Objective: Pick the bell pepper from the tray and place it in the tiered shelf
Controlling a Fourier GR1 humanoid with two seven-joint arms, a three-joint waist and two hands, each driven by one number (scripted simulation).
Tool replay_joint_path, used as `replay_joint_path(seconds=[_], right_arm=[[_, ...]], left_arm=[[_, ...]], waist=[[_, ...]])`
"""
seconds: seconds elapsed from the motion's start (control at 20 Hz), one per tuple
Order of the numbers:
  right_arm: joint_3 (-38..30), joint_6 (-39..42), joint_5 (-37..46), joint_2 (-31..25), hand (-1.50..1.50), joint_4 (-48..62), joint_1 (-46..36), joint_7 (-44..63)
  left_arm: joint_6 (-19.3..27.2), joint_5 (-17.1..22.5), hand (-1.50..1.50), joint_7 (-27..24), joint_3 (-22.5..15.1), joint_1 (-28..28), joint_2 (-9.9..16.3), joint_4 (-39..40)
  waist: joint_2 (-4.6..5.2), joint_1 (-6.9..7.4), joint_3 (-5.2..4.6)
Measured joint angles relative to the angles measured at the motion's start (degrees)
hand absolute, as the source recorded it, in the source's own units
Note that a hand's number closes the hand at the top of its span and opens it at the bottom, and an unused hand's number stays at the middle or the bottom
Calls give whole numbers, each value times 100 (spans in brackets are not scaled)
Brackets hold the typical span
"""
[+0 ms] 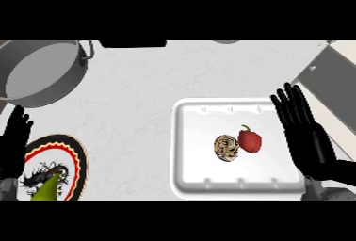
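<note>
- White tray (188, 141) sits on the pale counter (132, 113), right of centre. It holds two items: one red bell pepper (250, 141) and one round, brown speckled item (227, 147), possibly a cookie; exact identity unclear.
- Bell pepper lies in the tray's middle area, right of the speckled item and touching or just beside it.
- Pepper's long axis runs roughly up-down in the view, slightly tilted; green stem (245, 127) points toward the tray's far edge.
- One grey metal pot (49, 66) stands at the far left of the counter; interior appears bare grey.
- One patterned plate (78, 160) with a red and yellow rim lies at the near left. It carries one green, pointed vegetable (47, 189) over a dark motif.
- Right hand (309, 141): open, fingers straight and extended away from the robot, over the tray's right edge, beside the pepper and apart from it.
- Left hand (14, 141): open, fingers straight, at the view's left edge beside the plate.
- A grey angled surface (327, 75) shows at the far right; whether it is the shelf cannot be determined.
</note>
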Motion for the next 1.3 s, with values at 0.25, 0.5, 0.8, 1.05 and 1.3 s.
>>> replay_joint_path(seconds=[0.25, 0.5, 0.8, 1.05, 1.3], right_arm=[[-608, -989, 971, -611, 150, -161, 347, -95], [-1327, -2310, 2085, -1289, -150, 339, 1145, 457], [-1259, -3297, 3012, -1239, -150, -685, 2421, 1138], [-660, -3257, 3810, -1395, -150, -1938, 3312, 1927], [-108, -2936, 4780, -1659, -150, -3072, 3583, 3396]], left_arm=[[-205, 74, 0, 269, -228, 150, -137, 5], [-439, 268, 0, 568, -504, 279, -420, -5], [-757, 306, 0, 964, -818, 95, -621, -39], [-802, 250, 0, 1187, -916, -26, -706, -112], [-869, 208, 0, 1282, -917, -117, -720, -131]], waist=[[-74, -253, -121], [-43, -581, -196], [-62, -261, -161], [-60, -122, -153], [-40, 0, -159]])
